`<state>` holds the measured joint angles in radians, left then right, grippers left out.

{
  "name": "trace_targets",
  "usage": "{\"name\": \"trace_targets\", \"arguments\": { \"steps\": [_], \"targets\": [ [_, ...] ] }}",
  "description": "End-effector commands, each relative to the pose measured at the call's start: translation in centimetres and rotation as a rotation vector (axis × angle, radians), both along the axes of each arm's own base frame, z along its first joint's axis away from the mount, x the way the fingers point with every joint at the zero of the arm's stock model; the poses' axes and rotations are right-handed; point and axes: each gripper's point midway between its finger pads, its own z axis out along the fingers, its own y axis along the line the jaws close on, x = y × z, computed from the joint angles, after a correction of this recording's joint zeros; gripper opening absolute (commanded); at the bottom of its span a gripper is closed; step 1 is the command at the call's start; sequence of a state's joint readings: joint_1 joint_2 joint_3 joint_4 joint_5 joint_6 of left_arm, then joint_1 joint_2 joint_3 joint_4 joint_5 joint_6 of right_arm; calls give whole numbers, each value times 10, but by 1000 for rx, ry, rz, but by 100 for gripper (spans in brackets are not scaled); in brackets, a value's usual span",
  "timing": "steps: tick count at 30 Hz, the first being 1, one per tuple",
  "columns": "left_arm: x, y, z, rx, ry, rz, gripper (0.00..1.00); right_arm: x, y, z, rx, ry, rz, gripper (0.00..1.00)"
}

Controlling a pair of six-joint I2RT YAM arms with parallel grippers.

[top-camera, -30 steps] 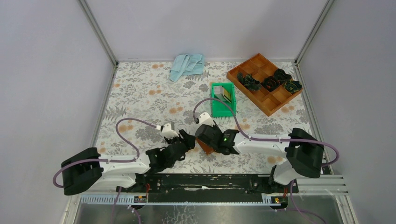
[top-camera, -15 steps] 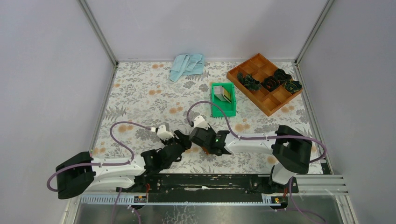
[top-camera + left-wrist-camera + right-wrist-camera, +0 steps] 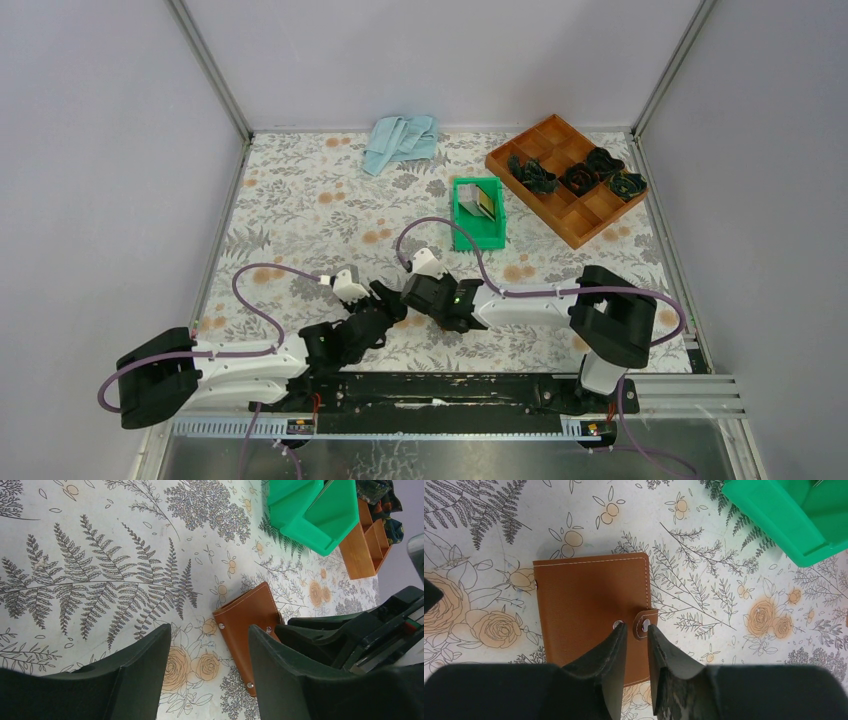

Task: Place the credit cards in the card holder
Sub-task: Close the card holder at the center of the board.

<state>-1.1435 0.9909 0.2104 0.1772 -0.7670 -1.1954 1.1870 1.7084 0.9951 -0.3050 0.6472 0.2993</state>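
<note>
Rightward-mounted arm has swung toward 9 o'clock in the top view since a second ago, and its wrist now covers the brown corner of the card holder that showed then; the left arm has drawn slightly toward 9 o'clock too.

The right gripper [image 3: 635,629] hangs over the card holder [image 3: 589,605], which lies closed and flat on the floral table cover [image 3: 704,555]. In the right wrist view the holder's long axis runs 12 to 6 o'clock, with the snap tab [image 3: 645,622] wrapping over its 3 o'clock edge. The jaws stand narrowly apart, one fingertip at the snap stud on the cover, the other over the tab; no grip on the tab can be seen.

The left gripper [image 3: 209,630] has its jaws wide apart and empty. From it the holder [image 3: 247,622] lies just ahead toward 1 o'clock.

The credit cards [image 3: 484,203] stand in the green bin [image 3: 470,238], well apart from both grippers at 1 o'clock in the top view.

Judgement: the step in hand is unfastening the tab. The right arm is the nearer. The move turns on the tab lying across the jaw gap, at right angles to the holder's long axis.
</note>
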Motion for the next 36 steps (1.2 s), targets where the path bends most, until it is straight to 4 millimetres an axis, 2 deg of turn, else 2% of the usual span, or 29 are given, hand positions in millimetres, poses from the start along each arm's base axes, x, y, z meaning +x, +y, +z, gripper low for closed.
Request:
{"name": "trace_targets", "arguments": {
  "steps": [1, 4, 10, 16, 19, 30, 34, 36],
  "targets": [
    [4, 9, -1, 13, -16, 37, 65, 8, 7, 16, 11, -57, -12, 28],
    [4, 9, -1, 10, -15, 36, 64, 8, 7, 16, 10, -56, -11, 25],
    [3, 6, -1, 6, -14, 27, 64, 7, 8, 14, 0, -50, -7, 12],
    [3, 5, -2, 6, -10, 21, 64, 7, 6, 13, -8, -47, -7, 9],
    [3, 4, -3, 6, -10, 17, 64, 7, 6, 15, -6, -50, -8, 0],
    [3, -19, 6, 9, -27, -69, 60, 5, 7, 23, 37, -53, -2, 0],
    [4, -29, 8, 25, -31, -107, 57, 3, 6, 19, 39, -44, 3, 0],
    [4, -36, 11, 34, -34, -124, 56, 3, 8, 28, 71, -49, 7, 0]
  ]
}}
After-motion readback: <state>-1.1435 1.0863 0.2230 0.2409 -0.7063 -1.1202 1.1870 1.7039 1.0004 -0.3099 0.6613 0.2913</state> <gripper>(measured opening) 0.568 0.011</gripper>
